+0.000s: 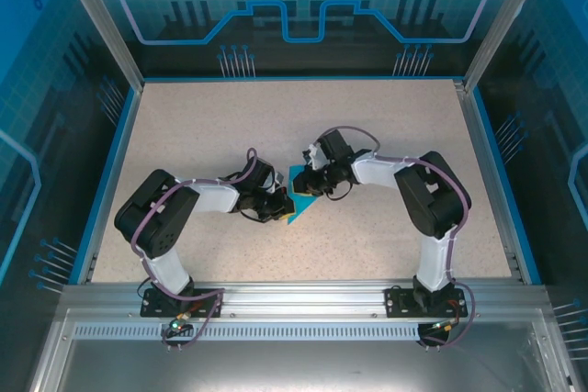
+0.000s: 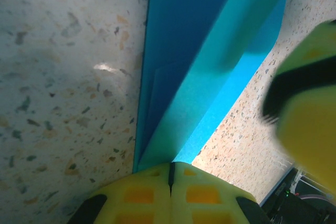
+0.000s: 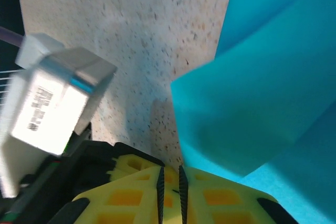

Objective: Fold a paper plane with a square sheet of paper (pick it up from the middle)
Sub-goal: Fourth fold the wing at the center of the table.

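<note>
Worked on a speckled beige stone-look tabletop (image 1: 230,135) — hard, matte and flat, good backing for a crease. Reached in from both sides with the black-and-white jointed left arm (image 1: 170,218) and right arm (image 1: 432,195), wrists turned toward each other at the table's middle.

Found the thin bright cyan-blue square sheet of paper (image 1: 299,201) there between the wrists, partly folded: smooth, unmarked, straight-edged, with one lighter flap raised over a darker shaded layer and a sharp tip pointing toward the near edge.

Saw the yellow ribbed pads of the left gripper (image 2: 170,167) pressed together, clamped on the paper's corner at the seam. Saw a thin slit between the pads of the matching right gripper (image 3: 170,170), paper just above them; could not tell whether pinched.

Judged a fold in progress. Best done by anchoring one side low, drawing the flap over slowly, matching edge to edge, then pressing flat — limp paper likely to buckle or slip if tugged.
</note>
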Controlling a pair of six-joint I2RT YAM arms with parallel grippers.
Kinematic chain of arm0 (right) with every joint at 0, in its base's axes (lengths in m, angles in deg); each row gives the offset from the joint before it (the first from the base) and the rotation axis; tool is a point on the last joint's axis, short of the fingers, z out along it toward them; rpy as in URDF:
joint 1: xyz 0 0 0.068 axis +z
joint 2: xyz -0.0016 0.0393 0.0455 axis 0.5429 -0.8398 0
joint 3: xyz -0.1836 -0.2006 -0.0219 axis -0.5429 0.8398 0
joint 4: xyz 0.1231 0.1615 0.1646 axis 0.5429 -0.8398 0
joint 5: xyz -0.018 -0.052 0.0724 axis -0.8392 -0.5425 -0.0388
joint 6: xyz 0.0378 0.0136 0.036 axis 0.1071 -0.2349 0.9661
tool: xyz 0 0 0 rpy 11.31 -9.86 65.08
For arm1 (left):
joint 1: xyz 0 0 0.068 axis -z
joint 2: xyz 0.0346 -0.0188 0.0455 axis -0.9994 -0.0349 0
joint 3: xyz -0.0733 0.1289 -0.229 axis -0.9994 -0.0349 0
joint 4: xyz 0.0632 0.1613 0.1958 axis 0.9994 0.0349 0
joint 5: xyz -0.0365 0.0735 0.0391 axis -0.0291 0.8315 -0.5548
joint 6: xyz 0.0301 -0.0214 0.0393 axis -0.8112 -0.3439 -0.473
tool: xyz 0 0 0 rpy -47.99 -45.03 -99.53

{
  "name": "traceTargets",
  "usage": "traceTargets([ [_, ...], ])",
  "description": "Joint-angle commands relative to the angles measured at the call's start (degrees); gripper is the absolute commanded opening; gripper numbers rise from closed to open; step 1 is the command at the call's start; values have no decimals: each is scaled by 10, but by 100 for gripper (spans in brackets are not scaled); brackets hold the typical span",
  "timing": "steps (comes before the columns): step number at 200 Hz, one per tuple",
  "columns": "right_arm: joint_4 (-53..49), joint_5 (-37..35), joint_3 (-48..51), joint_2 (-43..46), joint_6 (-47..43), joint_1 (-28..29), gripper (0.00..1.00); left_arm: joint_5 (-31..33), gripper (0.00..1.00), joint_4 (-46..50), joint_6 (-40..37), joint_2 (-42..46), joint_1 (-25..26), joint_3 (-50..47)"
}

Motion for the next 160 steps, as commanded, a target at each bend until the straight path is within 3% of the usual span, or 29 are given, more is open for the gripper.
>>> traceTargets([
  [1, 16, -15, 14, -30, 11, 11, 17, 59, 2, 77, -1, -41, 5, -24],
  [42, 15, -55, 18, -59, 9, 7, 16, 65, 1, 88, -7, -39, 5, -24],
  [160, 11, -48, -25, -60, 10, -44, 19, 68, 0, 91, -15, -50, 4, -35],
])
